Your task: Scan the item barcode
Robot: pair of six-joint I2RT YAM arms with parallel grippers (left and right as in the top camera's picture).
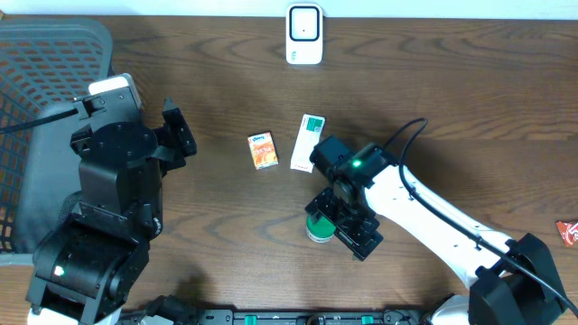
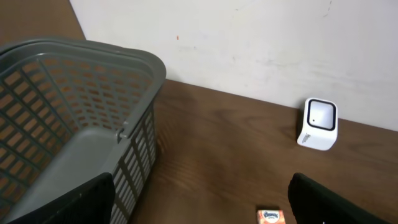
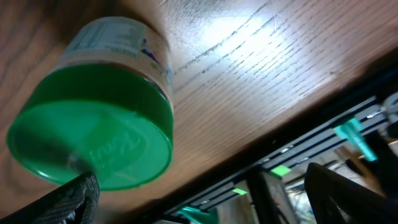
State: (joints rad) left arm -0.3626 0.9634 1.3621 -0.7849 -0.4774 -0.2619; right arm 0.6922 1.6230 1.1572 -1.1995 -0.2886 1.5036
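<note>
The white barcode scanner stands at the table's far edge, and it shows in the left wrist view as the scanner. Three items lie mid-table: an orange tissue pack, a white-and-green box and a green-lidded jar. My right gripper hovers open over the jar, whose lid sits by the left fingertip; nothing is gripped. My left gripper is open and empty, left of the tissue pack.
A grey mesh basket fills the left side, close under the left arm, seen as the basket in the left wrist view. A red packet lies at the right edge. The table's front edge and a rail run just below the jar.
</note>
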